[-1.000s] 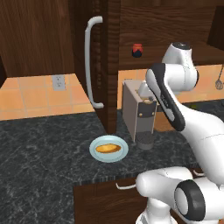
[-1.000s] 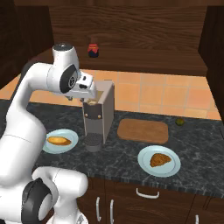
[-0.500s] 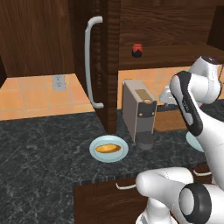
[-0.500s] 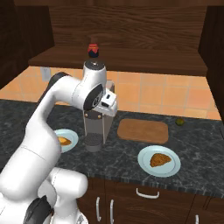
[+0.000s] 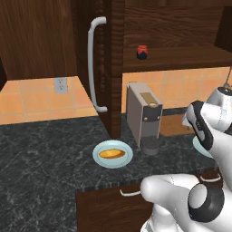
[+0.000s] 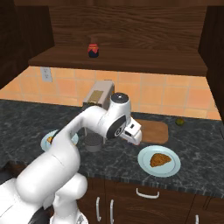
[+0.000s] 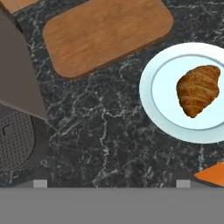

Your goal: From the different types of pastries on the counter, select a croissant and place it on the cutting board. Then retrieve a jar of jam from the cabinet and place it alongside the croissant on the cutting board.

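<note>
At far left of the right base view we see the orange-yellow pastry (image 6: 51,139) on its plate (image 6: 47,141); then the coffee machine (image 6: 99,105); then the cutting board (image 6: 152,131); then the croissant (image 6: 160,159) on a pale blue plate (image 6: 158,161) on the bench (image 6: 192,171). In the hand view its long axis runs from upper right to lower left. It lies low and right of the end effector (image 6: 134,134); its fingers are spread. The jar of jam (image 6: 92,50) stands on the cabinet (image 6: 131,39) shelf. Half a second ago the arm was by the machine; it has swung toward the croissant's plate.
</note>
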Motion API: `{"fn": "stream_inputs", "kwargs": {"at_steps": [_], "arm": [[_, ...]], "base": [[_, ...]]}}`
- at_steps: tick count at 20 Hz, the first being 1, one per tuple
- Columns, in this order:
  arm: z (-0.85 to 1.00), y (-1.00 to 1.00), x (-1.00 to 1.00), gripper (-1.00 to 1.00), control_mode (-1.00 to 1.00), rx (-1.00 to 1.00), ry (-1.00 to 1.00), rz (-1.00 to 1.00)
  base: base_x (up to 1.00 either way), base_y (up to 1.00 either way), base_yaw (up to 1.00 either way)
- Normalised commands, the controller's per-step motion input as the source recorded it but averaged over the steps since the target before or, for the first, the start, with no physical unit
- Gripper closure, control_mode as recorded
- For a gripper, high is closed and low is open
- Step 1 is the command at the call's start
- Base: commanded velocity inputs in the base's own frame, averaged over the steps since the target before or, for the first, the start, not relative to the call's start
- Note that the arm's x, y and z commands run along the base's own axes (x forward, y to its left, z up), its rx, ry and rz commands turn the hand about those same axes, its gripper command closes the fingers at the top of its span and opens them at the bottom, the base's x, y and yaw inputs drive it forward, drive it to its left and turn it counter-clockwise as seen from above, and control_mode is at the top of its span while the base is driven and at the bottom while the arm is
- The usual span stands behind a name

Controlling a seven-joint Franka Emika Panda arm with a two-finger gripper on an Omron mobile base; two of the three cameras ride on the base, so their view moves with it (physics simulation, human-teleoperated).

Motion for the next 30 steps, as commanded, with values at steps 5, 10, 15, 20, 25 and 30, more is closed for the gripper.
{"fn": "stream_inputs", "kwargs": {"at_steps": [5, 10, 15, 20, 25, 30], "arm": [[-0.58, -1.00, 0.30, -1.00, -1.00, 0.00, 0.18, -0.12], [-0.31, -0.96, 0.18, -1.00, -1.00, 0.03, 0.16, -0.10], [-0.31, -0.79, 0.00, -1.00, -1.00, 0.18, 0.00, 0.00], [-0.52, -0.23, 0.31, -1.00, -1.00, 0.17, 0.00, 0.00], [-0.23, -0.05, 0.53, -1.00, -1.00, 0.13, 0.00, 0.00], [-0.36, -0.36, 0.28, -1.00, -1.00, 0.02, 0.00, 0.00]], "base": [[0.00, 0.00, 0.00], [0.00, 0.00, 0.00], [0.00, 0.00, 0.00], [0.00, 0.00, 0.00], [0.00, 0.00, 0.00], [0.00, 0.00, 0.00]]}}
